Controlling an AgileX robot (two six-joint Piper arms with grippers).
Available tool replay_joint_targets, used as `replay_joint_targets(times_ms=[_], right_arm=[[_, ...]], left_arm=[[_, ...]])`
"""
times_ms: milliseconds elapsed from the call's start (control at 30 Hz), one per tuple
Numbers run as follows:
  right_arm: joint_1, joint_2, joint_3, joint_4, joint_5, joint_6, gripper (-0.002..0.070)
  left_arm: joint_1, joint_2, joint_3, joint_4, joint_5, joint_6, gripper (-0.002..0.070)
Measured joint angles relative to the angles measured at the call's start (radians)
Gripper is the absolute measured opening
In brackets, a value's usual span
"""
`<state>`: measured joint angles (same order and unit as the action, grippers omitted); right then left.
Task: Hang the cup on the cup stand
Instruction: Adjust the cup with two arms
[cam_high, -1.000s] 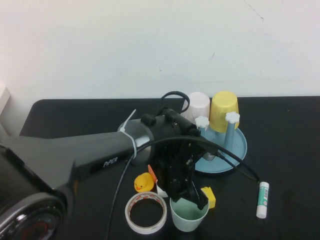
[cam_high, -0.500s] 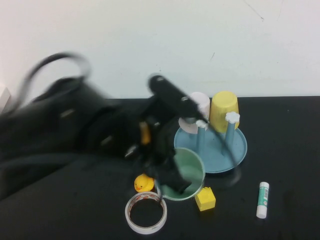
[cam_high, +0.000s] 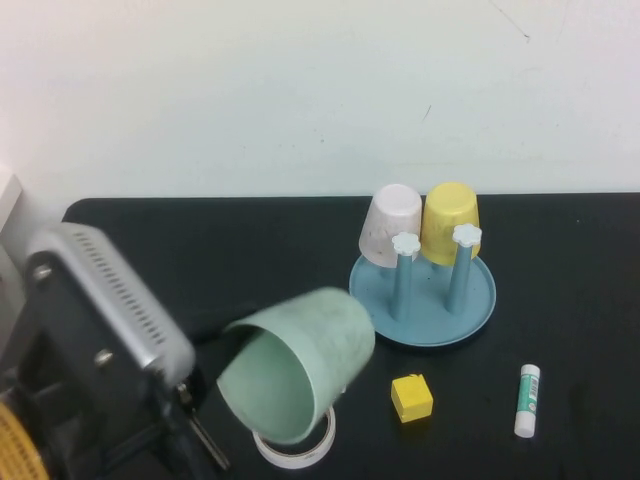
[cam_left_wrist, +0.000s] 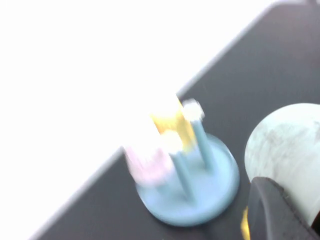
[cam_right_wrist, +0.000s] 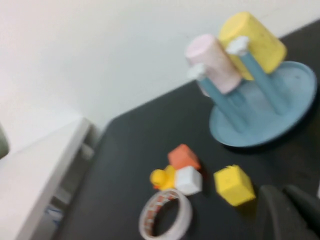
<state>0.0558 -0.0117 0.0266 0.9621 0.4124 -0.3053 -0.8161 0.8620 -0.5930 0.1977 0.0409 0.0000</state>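
The pale mint-green cup (cam_high: 300, 360) is held off the table, lying on its side, mouth toward the high camera. My left gripper (cam_left_wrist: 285, 212) is shut on it; one dark finger (cam_left_wrist: 272, 207) lies against the cup's wall (cam_left_wrist: 287, 145). In the high view the left arm (cam_high: 100, 310) fills the near left, and its fingers are hidden. The light-blue cup stand (cam_high: 470, 300) stands to the cup's right and farther back, apart from it. Two white-capped posts (cam_high: 404, 246) are bare. A pinkish cup (cam_high: 390, 225) and a yellow cup (cam_high: 450, 220) hang on it. My right gripper (cam_right_wrist: 287, 215) is shut and empty, out of the high view.
A tape roll (cam_high: 300, 455) lies under the held cup. A yellow block (cam_high: 412, 397) and a glue stick (cam_high: 527, 400) lie in front of the stand. The right wrist view shows a yellow duck (cam_right_wrist: 160, 177), an orange block (cam_right_wrist: 183, 156) and a white block (cam_right_wrist: 188, 180).
My left arm has lifted the cup from the table beside the tape roll and swung back toward the near left. The cup has tipped from upright onto its side.
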Motion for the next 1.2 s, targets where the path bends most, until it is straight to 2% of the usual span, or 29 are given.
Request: replay_joint_targets(times_ms=[133,233,400,533,633,700,800,867,967,1200], right_arm=[[0.000,0.000,-0.004,0.143,0.027,-0.140,-0.0001],[0.000,0.052,-0.063,0.195,0.074,-0.212,-0.0001],[0.000,0.299,-0.223,0.271,0.195,-0.261,-0.0001],[0.000,0.550,-0.333,0.433,0.321,-0.396,0.0008],[0.000,0.732,-0.389,0.616,0.448,-0.533,0.0102],[0.000,0.855,-0.432,0.676,0.527,-0.561,0.0243],[0.004,1.016,-0.508,0.706,0.599,-0.507,0.0517],[0.020,1.122,-0.571,0.710,0.617,-0.462,0.0612],[0.068,1.242,-0.677,0.712,0.618,-0.405,0.0668],[0.220,1.438,-0.939,0.719,0.495,-0.301,0.0690]], left_arm=[[0.060,-0.019,0.053,0.036,-0.196,0.037,0.0006],[0.128,0.006,0.055,0.000,-0.294,0.073,0.0006],[0.217,0.084,0.055,-0.149,-0.497,0.137,0.0006],[0.236,0.154,0.055,-0.232,-0.658,0.152,0.0006],[0.236,0.200,0.055,-0.238,-0.717,0.152,0.0006],[0.236,0.221,0.055,-0.238,-0.729,0.152,0.0006],[0.236,0.242,0.055,-0.238,-0.731,0.152,0.0006],[0.236,0.249,0.055,-0.237,-0.733,0.152,0.0006],[0.236,0.256,0.055,-0.237,-0.741,0.152,0.0006],[0.236,0.260,0.055,-0.237,-0.753,0.152,0.0006]])
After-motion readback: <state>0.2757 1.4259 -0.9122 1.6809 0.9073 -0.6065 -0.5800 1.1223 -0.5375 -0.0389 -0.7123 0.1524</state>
